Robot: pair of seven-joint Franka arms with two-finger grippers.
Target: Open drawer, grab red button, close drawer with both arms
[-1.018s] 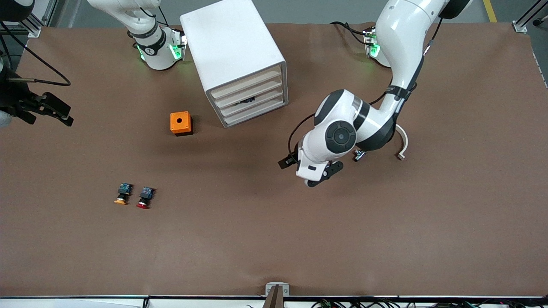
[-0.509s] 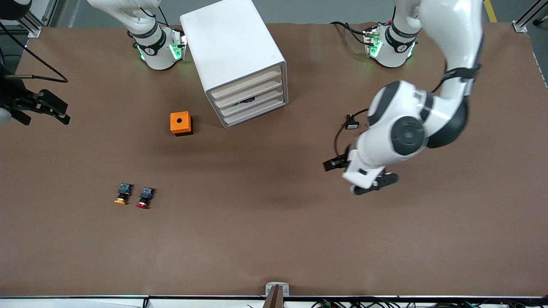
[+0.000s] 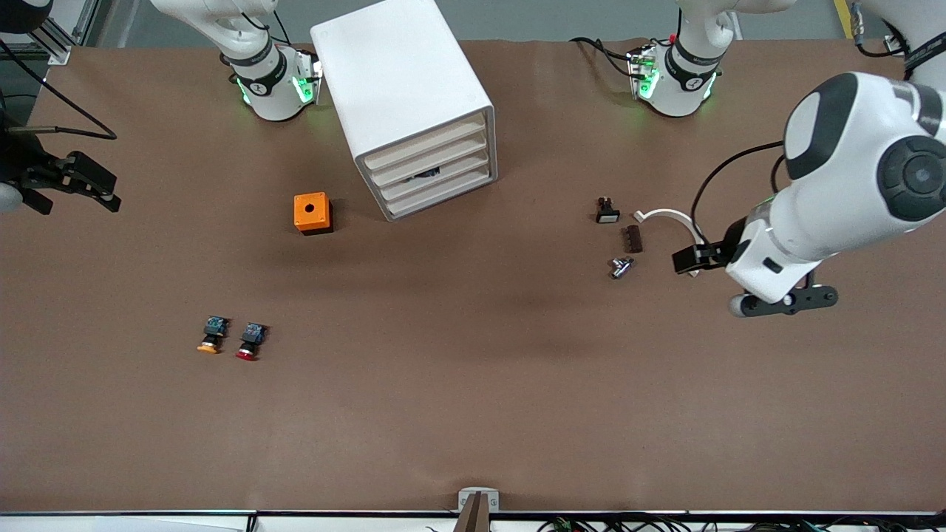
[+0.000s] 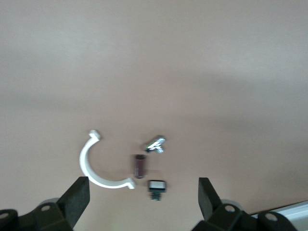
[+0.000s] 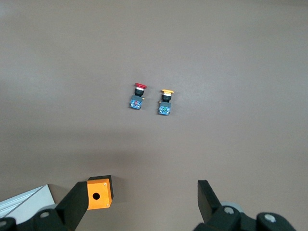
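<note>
Fingers spread and empty on both grippers, the cabinet's drawer shut.

Right gripper (image 3: 70, 188) up over the table's right-arm end; red button (image 3: 249, 342) lying just beside yellow-capped button (image 3: 211, 335), nearer the camera than orange cube (image 3: 312, 213); cabinet (image 3: 405, 96) with drawer (image 3: 436, 172) closed; left gripper (image 3: 782, 301) over bare table near white curved clip (image 3: 669, 217).

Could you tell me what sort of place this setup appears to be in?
Most likely a robotics lab or test cell. Two white arms bolted along one table edge, each base lit green, reach over a brown-covered table. Small test parts are laid out: a white drawer cabinet, two push buttons and an orange cube.
</note>
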